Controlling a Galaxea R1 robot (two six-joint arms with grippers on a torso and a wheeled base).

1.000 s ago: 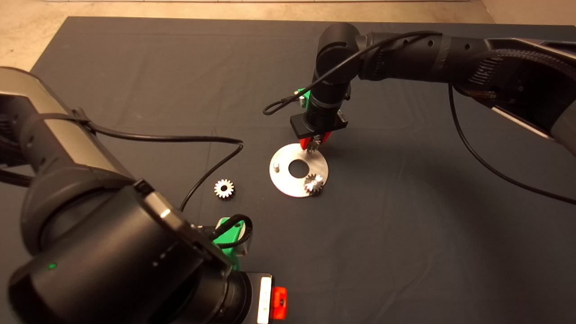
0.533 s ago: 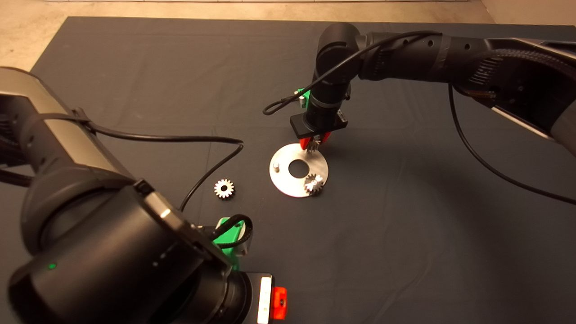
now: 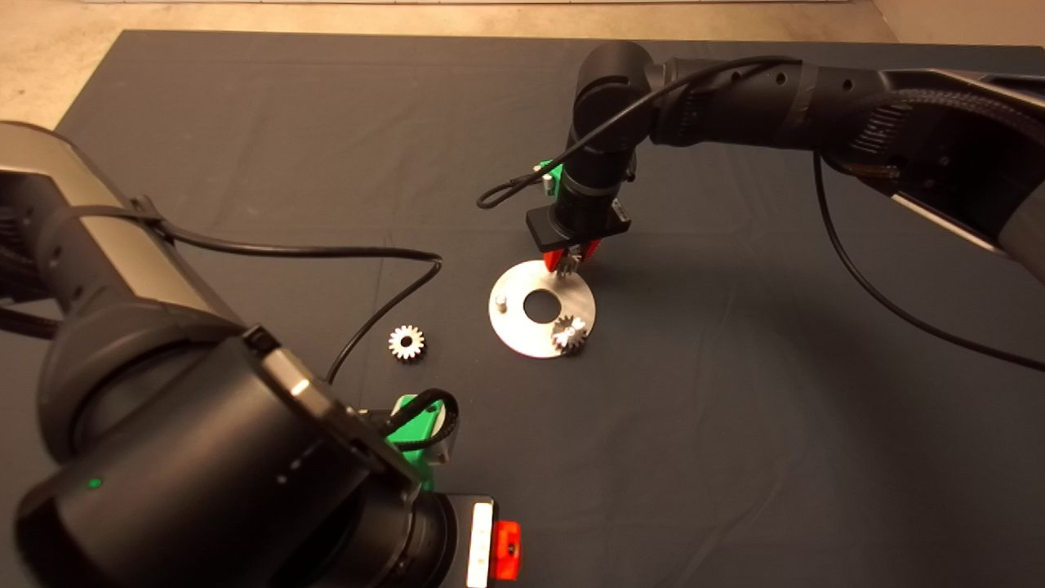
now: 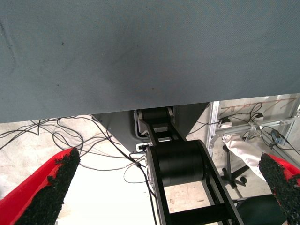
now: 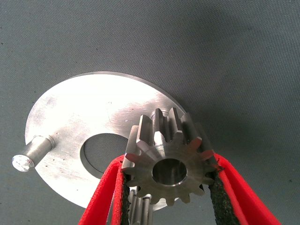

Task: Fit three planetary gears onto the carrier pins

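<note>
Right gripper (image 3: pixel 571 260) pinches a gear (image 5: pixel 169 158) between its red fingers, held over the far edge of the disc (image 3: pixel 522 333). One gear (image 3: pixel 570 334) sits on the disc's near edge; another (image 3: pixel 406 341) lies on the mat (image 3: pixel 735 408) (well apart). Left gripper (image 4: pixel 168 187) parked low, fingers spread.

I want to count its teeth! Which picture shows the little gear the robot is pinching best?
The right wrist view: the held gear fills it, teeth and centre hole clear, between the right gripper fingers. In the head view it is a tiny glint under the arm. The left wrist view shows none of it.
</note>
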